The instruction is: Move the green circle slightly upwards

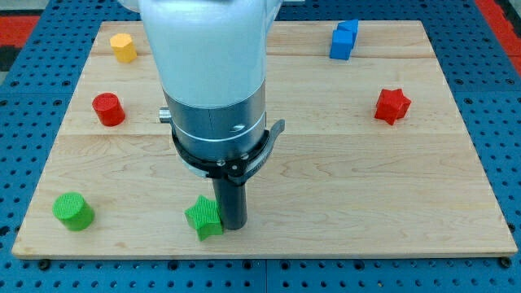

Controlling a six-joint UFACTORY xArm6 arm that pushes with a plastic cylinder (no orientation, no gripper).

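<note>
The green circle (72,211) is a short green cylinder near the board's bottom left corner. My tip (233,225) is at the lower middle of the board, far to the right of the green circle. It stands right beside a green star (203,216), touching or nearly touching the star's right side. The arm's white and grey body (213,81) hangs over the upper middle of the board and hides what lies under it.
A red cylinder (107,109) sits at the left. A yellow hexagon block (124,48) is at the top left. A blue block (343,39) is at the top right. A red star (391,105) is at the right. The wooden board (366,187) lies on a blue pegged surface.
</note>
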